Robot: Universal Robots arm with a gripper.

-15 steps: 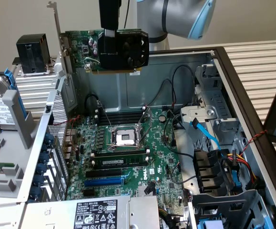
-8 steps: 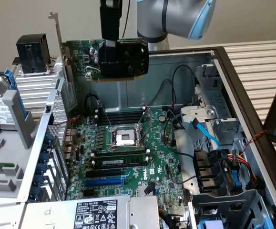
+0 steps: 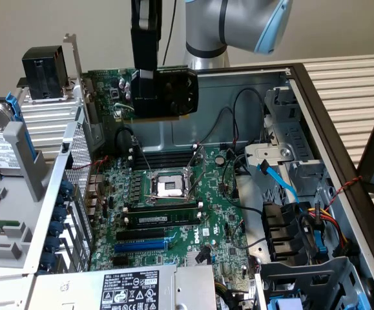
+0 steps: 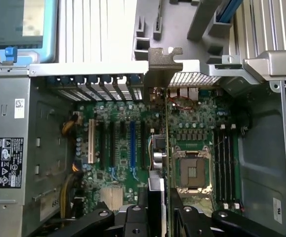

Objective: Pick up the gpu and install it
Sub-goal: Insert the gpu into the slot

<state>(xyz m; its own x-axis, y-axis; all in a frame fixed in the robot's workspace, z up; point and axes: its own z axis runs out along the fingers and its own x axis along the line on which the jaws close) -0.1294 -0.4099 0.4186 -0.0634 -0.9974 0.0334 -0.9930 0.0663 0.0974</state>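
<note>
Hanging above the open computer case (image 3: 251, 87), the gpu (image 3: 174, 93) is pinched by the gripper (image 3: 145, 81), whose two fingers are pressed against opposite faces of the card; in the exterior view the card sits clear of all parts below, its black cooler shroud facing the exterior view's right and a strip of green board showing toward the exterior view's left. Wrist view: the gpu (image 4: 158, 158) appears edge-on between the black fingers (image 4: 140, 217) of the gripper (image 4: 159, 217), its metal end bracket (image 4: 163, 59) at the far end, over the slotted rear wall of the case (image 4: 83, 66). Below lies the large green motherboard (image 3: 209, 226), flat on the case floor; its empty CPU socket (image 3: 170, 187) is near the middle, with dark memory sticks (image 3: 161, 210) just beside it and a blue expansion slot (image 3: 141, 245) nearer the labelled power supply (image 3: 132, 287). Seen from the wrist, the card's edge runs parallel to the blue slot (image 4: 132, 143), between that slot and the socket (image 4: 192, 170).
</note>
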